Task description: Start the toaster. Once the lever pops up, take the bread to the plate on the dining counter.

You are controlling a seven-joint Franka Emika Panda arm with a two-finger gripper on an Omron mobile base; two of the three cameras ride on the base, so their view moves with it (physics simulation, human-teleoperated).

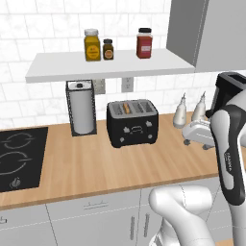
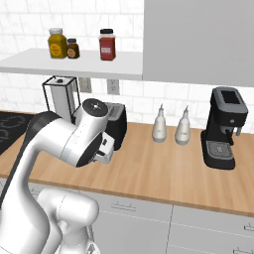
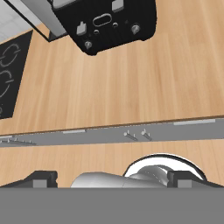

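The wooden counter (image 1: 120, 168) is cut off at the left and right of the left base view, and its front edge runs across the hand view above grey drawer fronts (image 3: 109, 134). The hob (image 1: 19, 156) is clipped at 9 o'clock. In the right base view the toaster (image 2: 116, 126) is largely hidden behind the white arm; in the left base view it (image 1: 132, 122) is seen whole, well back from the counter edge with bare wood in front. The bread (image 1: 126, 107) is seen only as a thin tan strip in a slot. The gripper (image 3: 111, 179) has its fingers (image 3: 43, 179) spread wide, holding nothing; the toaster lies at 12 o'clock from them, well apart.
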